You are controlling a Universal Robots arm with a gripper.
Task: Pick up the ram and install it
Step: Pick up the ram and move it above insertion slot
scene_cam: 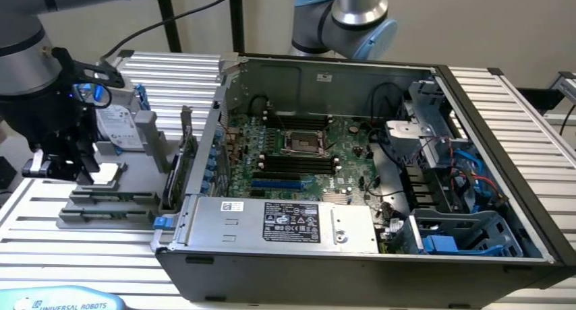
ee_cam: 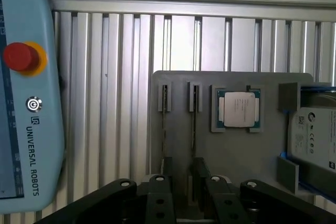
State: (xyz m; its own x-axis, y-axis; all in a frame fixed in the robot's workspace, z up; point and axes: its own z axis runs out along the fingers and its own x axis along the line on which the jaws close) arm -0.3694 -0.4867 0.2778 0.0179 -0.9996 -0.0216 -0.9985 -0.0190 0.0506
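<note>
Grey fixture tray (scene_cam: pixel 99 212) lies on the table (scene_cam: pixel 90 259) at the exterior view's left; my arm (scene_cam: pixel 27 87) hangs vertical above it, jaws spread, the ram (ee_cam: pixel 193 127) on edge in its slot just below.

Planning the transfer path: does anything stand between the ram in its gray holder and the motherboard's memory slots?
Yes. The upright expansion card at the edge of the holder and the case's side wall stand between the ram and the black memory slots. The slots themselves look bare and open from above.
</note>
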